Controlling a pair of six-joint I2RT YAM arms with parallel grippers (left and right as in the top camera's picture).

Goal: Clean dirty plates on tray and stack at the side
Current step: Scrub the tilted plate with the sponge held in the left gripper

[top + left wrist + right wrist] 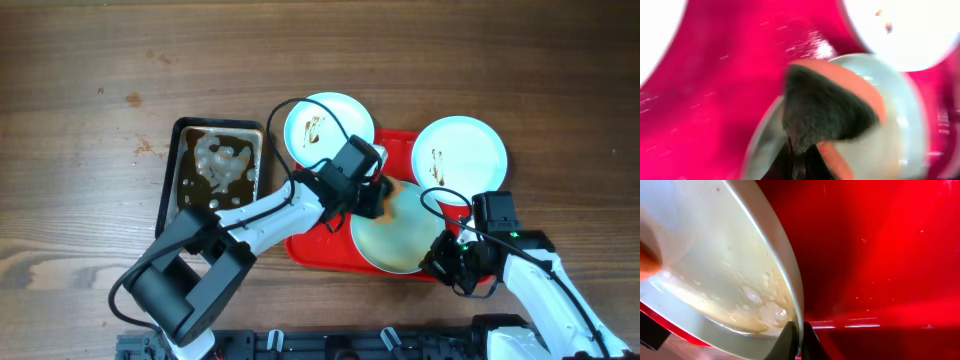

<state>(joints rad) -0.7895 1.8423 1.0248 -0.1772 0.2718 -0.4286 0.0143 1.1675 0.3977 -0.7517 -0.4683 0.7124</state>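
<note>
Three round, shallow white plates are gathered on and around a large flat red plastic tray, which lies on a brown wooden table. Just beside the tray, on its left, a smaller dark metal pan of brownish liquid is set. One smeared plate is seen at the tray's far left corner and a second smeared plate at its far right corner. Both overlap the rim, and how much of each rests on the tray cannot be told. The third plate is held tilted over the middle of the tray, its face coated with a yellowish, foamy film. Against its upper edge an orange sponge with a dark scouring face is pressed, and this sponge is clamped in the closed left gripper. The right gripper is closed on the third plate's lower rim, and only a thin pinch is shown in the right wrist view.

The scrubbing step is judged to be under way, with nothing yet stacked at the side. The chief risk is judged to lie in that narrow, wet pinch. If the sponge is pushed hard, the plate could be levered out of the fingers and dropped onto the tray. The second smeared plate, near the right arm, could also be knocked when the cleaned plate is carried off.
</note>
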